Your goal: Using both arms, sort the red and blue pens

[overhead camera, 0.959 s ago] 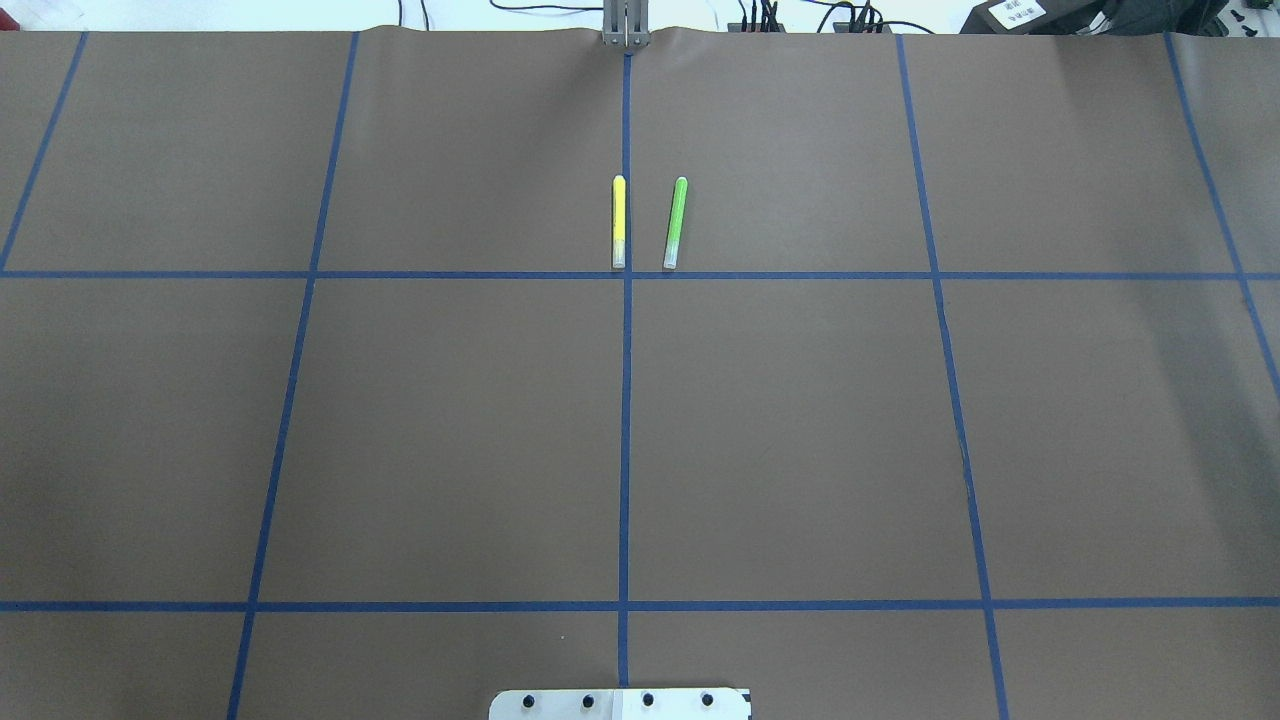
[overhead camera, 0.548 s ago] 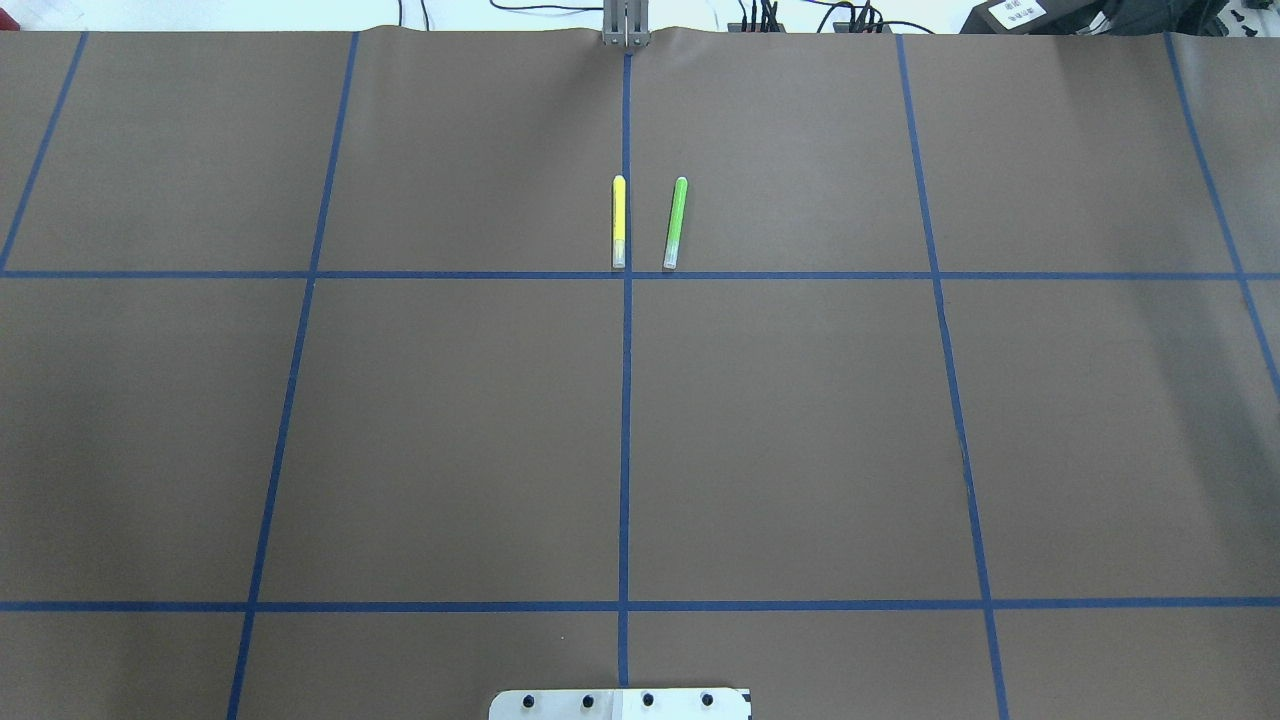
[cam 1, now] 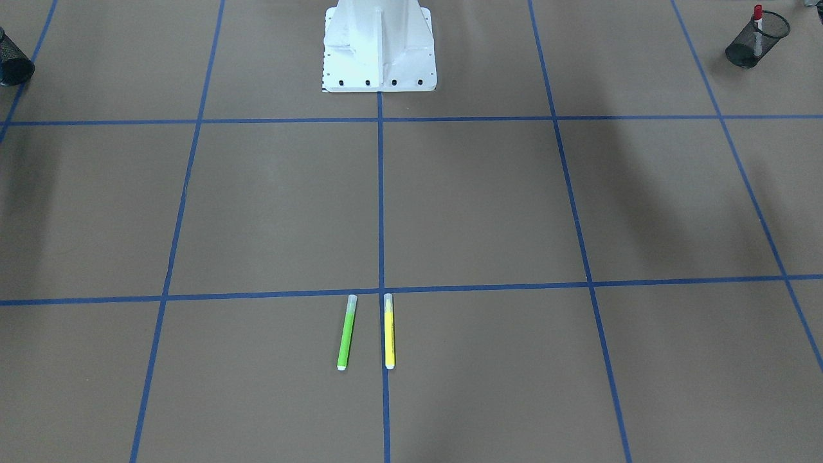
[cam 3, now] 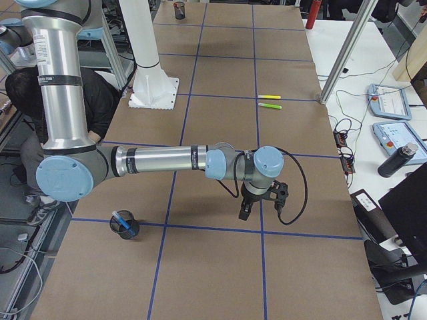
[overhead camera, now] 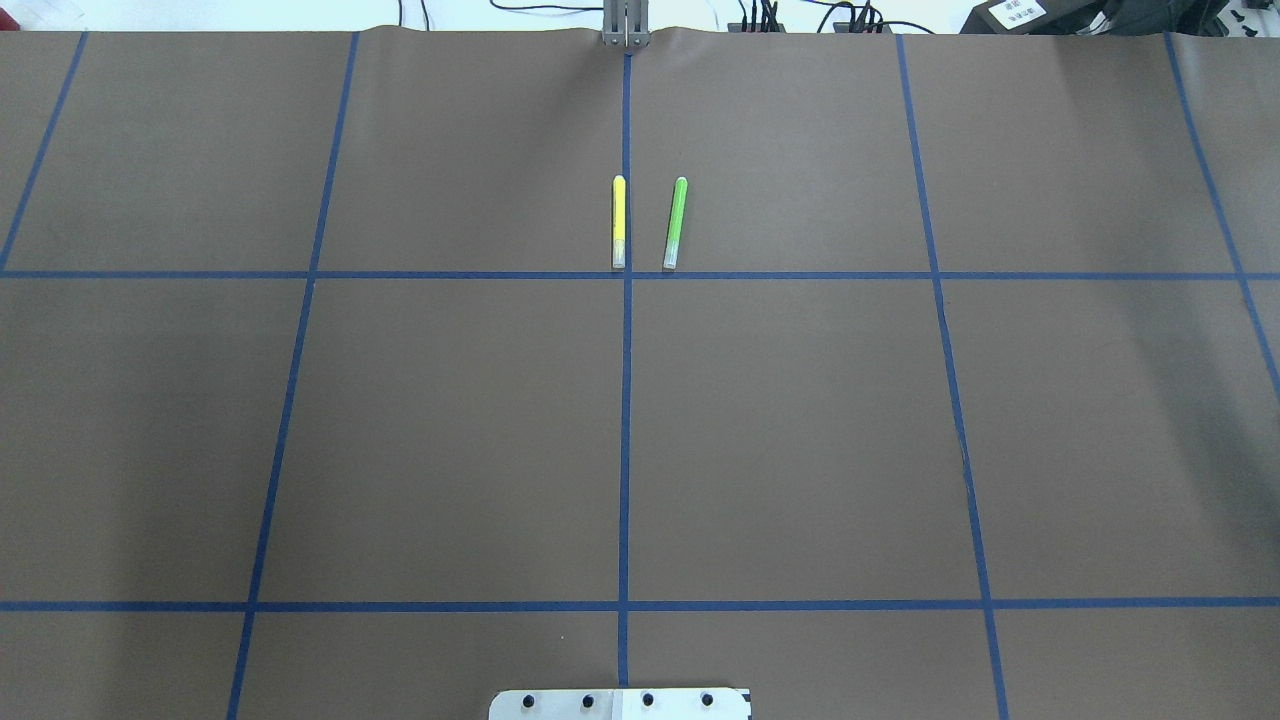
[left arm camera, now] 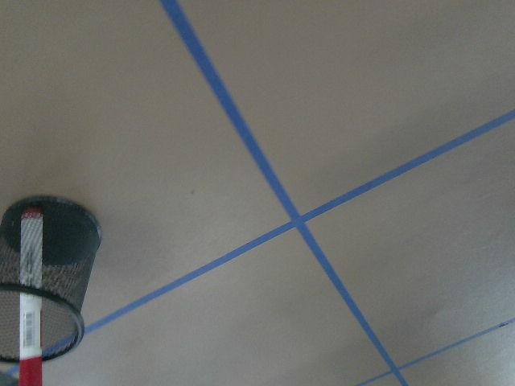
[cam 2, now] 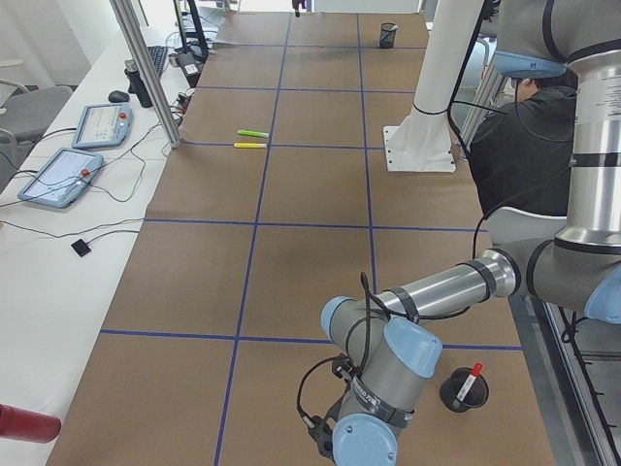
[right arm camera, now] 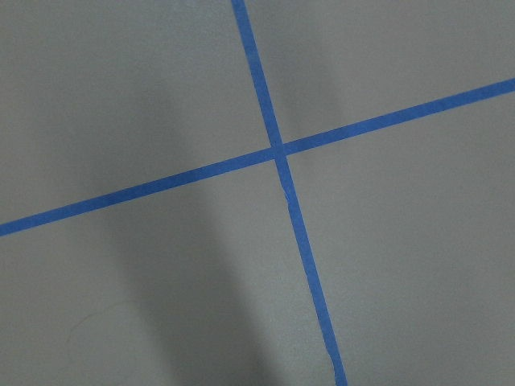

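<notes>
The red pen (cam 1: 757, 14) stands upright in a black mesh cup (cam 1: 749, 40) at the table's edge on my left side; it also shows as the red pen (left arm camera: 29, 297) in the left wrist view and the red pen (cam 2: 469, 381) in the exterior left view. The blue pen (cam 3: 124, 223) leans in another mesh cup (cam 3: 125, 227) on my right side. My left gripper (cam 2: 320, 427) is held high beside the red pen's cup. My right gripper (cam 3: 261, 208) hovers over the mat, away from the blue pen's cup. The right one is open; I cannot tell whether the left one is open or shut.
A yellow marker (overhead camera: 618, 222) and a green marker (overhead camera: 676, 222) lie side by side near the centre tape line at the far side. The white pedestal (cam 1: 379, 45) stands at the robot's base. A person (cam 2: 524, 126) sits behind the robot. Tablets and cables lie beyond the mat.
</notes>
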`<state>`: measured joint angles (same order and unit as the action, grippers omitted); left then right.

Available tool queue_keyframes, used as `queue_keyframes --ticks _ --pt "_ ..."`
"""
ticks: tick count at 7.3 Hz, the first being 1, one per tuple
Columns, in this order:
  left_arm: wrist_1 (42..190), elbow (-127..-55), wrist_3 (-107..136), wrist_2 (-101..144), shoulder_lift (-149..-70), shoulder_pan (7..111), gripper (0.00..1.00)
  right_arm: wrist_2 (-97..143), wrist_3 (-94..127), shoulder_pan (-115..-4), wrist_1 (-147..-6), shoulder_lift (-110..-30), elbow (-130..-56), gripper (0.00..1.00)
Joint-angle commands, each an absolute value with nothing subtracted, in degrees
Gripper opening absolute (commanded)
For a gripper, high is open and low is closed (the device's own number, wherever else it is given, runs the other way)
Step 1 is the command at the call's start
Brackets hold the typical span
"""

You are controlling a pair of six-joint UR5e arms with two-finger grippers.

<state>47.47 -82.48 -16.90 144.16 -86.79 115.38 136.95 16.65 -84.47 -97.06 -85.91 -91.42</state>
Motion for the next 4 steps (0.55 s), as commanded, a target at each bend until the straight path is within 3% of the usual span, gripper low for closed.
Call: queue_keyframes --ticks 1,4 --pt "66.72 -83.05 -15.92 144.14 -89.8 112.61 1.0 136.5 16.79 -80.86 -96.94 -84.13 -91.94 1.0" --pt "84.39 -87.52 8.97 141.01 -92.72 99.28 1.0 136.41 16.79 -80.86 -96.94 -83.41 -93.68 1.0"
